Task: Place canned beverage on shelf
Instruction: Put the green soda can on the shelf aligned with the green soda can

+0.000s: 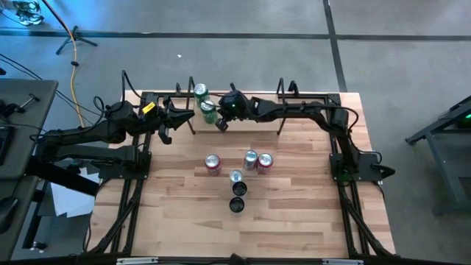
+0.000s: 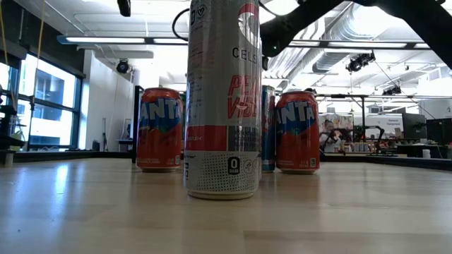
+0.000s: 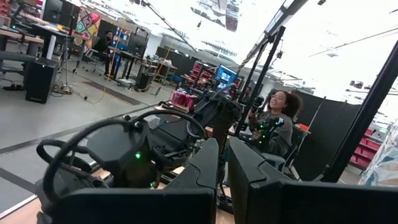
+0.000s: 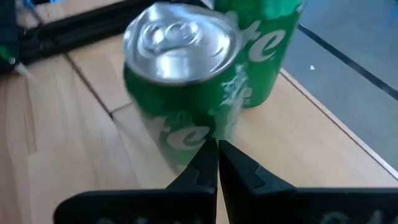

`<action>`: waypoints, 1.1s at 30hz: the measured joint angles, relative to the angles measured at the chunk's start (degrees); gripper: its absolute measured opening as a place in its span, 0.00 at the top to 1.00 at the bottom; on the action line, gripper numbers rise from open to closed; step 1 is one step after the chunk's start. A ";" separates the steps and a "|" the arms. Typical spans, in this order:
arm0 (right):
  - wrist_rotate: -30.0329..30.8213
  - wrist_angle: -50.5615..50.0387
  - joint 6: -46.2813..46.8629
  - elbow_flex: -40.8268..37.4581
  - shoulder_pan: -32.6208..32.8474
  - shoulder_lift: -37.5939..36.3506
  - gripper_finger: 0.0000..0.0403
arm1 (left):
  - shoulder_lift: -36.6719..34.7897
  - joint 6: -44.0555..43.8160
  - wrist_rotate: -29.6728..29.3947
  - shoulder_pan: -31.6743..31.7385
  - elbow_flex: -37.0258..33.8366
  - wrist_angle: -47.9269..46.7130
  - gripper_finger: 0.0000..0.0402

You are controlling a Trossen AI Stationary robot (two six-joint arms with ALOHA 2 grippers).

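Cans [image 4: 186, 81], two green ones, stand on the shelf [image 1: 243, 126] just beyond my shut, empty right gripper [image 4: 217, 163]; I should back off straight, not nudging them

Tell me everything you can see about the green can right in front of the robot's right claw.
The green can is a soda can of shiny metal with a silver top and pull tab, its side printed with white lettering. It stands on the pale wood of the shelf, looking slightly tilted in the wrist picture. A second green can stands close behind it; whether they touch is unclear. The right gripper, shut, points at its side. From above it sits near the shelf's left end.
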 joint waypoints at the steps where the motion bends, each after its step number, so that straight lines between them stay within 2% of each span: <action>1: -0.16 0.29 0.22 0.00 -0.15 0.00 1.00 | 0.00 0.02 0.00 0.00 0.00 0.01 1.00; 15: -0.91 7.14 5.82 0.19 -1.11 0.83 1.00 | 0.00 0.04 -2.82 -0.01 0.00 0.00 1.00; 20: -0.47 6.64 5.70 0.15 -1.43 1.07 1.00 | 0.00 0.04 -2.80 -0.02 0.00 -0.02 1.00; 26: -1.12 1.37 5.13 0.16 -2.24 -0.39 1.00 | 0.00 0.04 -2.80 -0.02 0.00 0.01 1.00; 28: -2.66 -0.89 4.61 0.20 -2.31 -0.41 1.00 | 0.00 -0.50 -2.75 -0.02 0.00 -0.04 1.00; 33: -11.75 -2.70 3.51 0.09 -1.79 -0.37 1.00 | -0.02 -2.82 -2.14 -0.02 0.00 -0.04 1.00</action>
